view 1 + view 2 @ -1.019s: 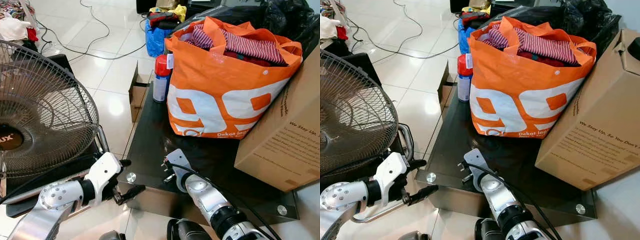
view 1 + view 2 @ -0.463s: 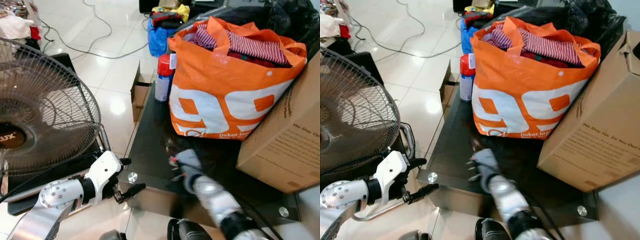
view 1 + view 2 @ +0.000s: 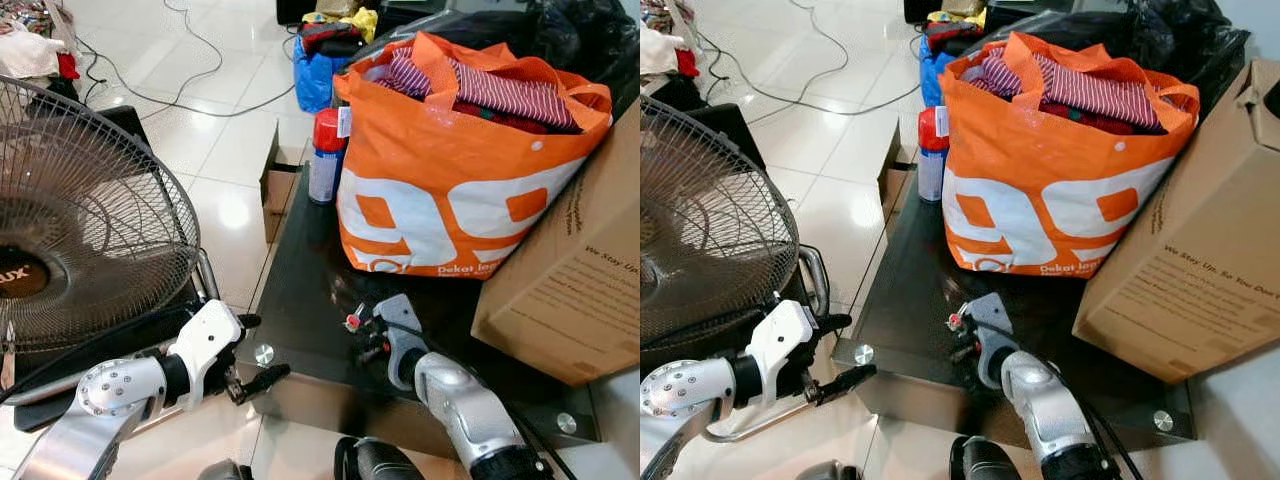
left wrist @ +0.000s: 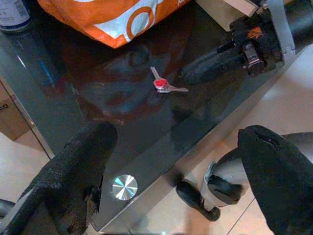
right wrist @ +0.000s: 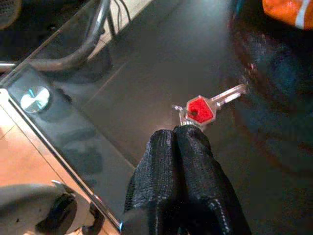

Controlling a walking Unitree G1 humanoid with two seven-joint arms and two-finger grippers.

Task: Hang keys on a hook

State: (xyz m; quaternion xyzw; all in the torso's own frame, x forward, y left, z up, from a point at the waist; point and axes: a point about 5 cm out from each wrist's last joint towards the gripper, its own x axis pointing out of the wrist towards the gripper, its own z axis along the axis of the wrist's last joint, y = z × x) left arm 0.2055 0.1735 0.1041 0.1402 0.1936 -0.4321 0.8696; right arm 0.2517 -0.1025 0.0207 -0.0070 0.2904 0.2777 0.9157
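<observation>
Keys point(image 5: 199, 109), red head, on table by right hand point(image 5: 180, 131)

keys point(image 4: 164, 85) on table point(image 3: 300, 300) (bag point(image 3: 450, 190) behind)

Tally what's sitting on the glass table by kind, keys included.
Keys: 1 bunch, red-capped
Orange bags: 1
Cardboard boxes: 1
Spray cans: 1
Total: 4, all on the glass table

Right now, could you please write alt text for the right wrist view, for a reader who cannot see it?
The right gripper, its two black fingers pressed together, is above the keys with a red head. They are on a dark glass table.
</observation>
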